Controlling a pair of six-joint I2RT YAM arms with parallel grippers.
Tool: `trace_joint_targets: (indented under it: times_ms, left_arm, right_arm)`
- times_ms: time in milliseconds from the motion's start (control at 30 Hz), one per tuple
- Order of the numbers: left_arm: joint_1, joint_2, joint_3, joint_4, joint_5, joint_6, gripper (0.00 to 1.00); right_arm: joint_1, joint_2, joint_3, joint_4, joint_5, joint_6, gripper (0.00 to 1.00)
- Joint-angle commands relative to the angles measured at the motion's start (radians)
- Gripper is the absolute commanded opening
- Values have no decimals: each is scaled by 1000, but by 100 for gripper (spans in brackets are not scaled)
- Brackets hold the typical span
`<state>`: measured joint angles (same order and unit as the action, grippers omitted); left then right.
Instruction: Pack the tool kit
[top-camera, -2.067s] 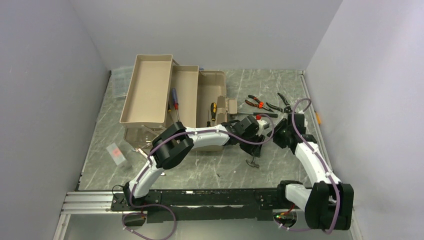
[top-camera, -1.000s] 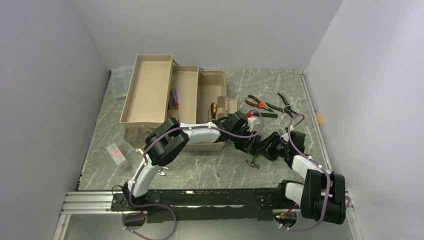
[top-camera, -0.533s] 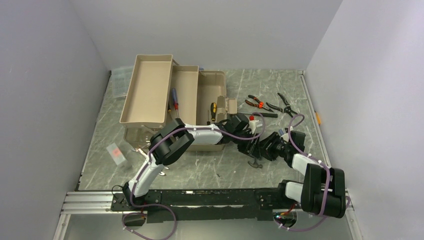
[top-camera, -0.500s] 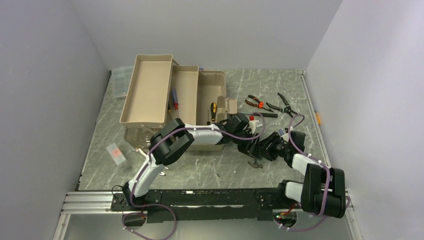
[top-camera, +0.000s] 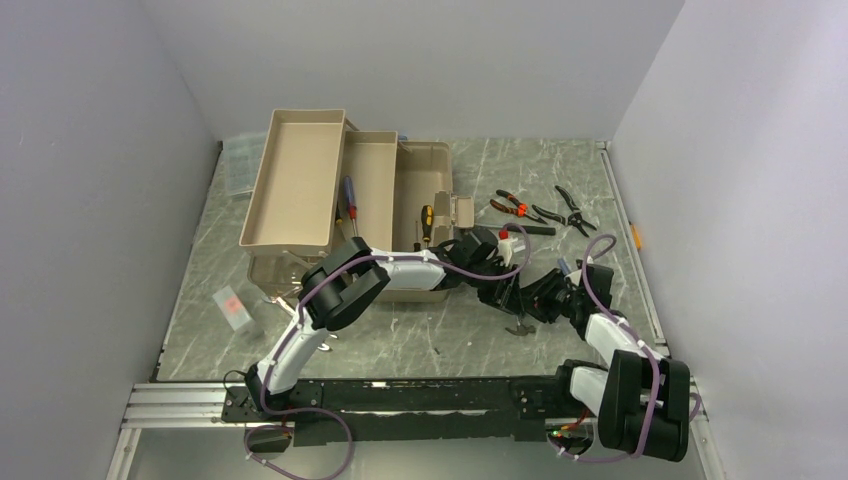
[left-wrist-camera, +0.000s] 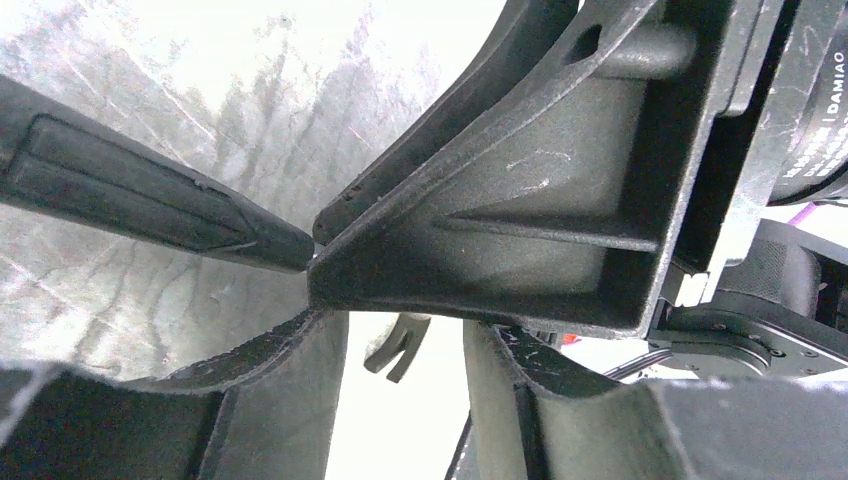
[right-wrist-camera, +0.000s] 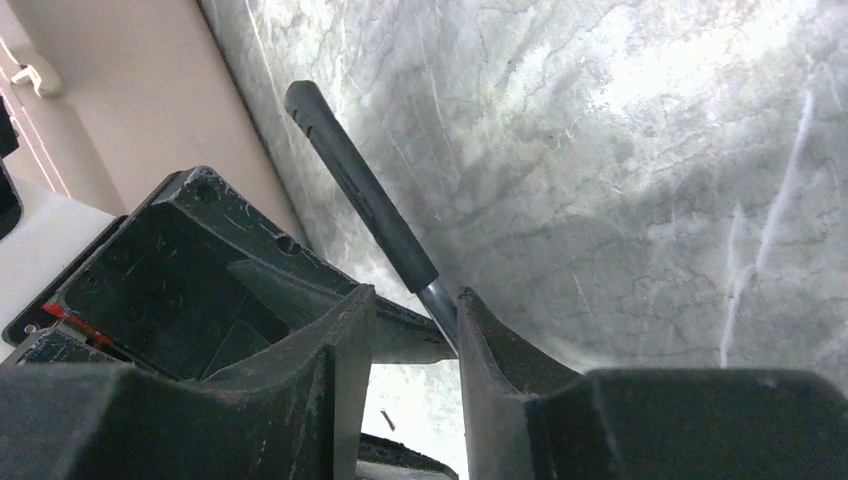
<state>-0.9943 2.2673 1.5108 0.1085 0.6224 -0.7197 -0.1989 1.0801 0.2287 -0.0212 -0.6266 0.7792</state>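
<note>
hammer (right-wrist-camera: 360, 190) shaft between right gripper (right-wrist-camera: 415, 300) jaws, clamp unclear | handle points at toolbox (top-camera: 428, 146) | left gripper (left-wrist-camera: 400, 325) alongside, jaws apart, empty

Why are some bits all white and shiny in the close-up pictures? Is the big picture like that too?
Left wrist view: glare bleaches the table white along the top, and again low down inside the left gripper. Right wrist view: a bright sheen on the marble at upper right, while the hammer handle stays crisp. Top external view: soft, even light, no white-out.

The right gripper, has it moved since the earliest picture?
Yes. The right gripper came toward the near edge, away from the orange pliers.
</note>
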Motion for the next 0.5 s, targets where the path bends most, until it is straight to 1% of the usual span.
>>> trace_joint_targets:
  times_ms: [0,100,267,400,467]
  left_arm:
    - [45,37,-39,16,-74,-34,50]
    - [50,33,-52,31,-81,-43,53]
    - [59,48,-44,81,-64,-72,53]
    - [62,66,-4,31,-92,-48,53]
    - [67,69,-6,39,-98,-45,53]
  right_arm:
    - [10,-23,-15,-88,-50,34,37]
    - [9,-43,-6,-123,-33,30,37]
    - [10,-49,-19,-106,-62,57,35]
    - [10,-54,-22,-116,-69,60,35]
    - [9,-64,-27,-121,-69,63,34]
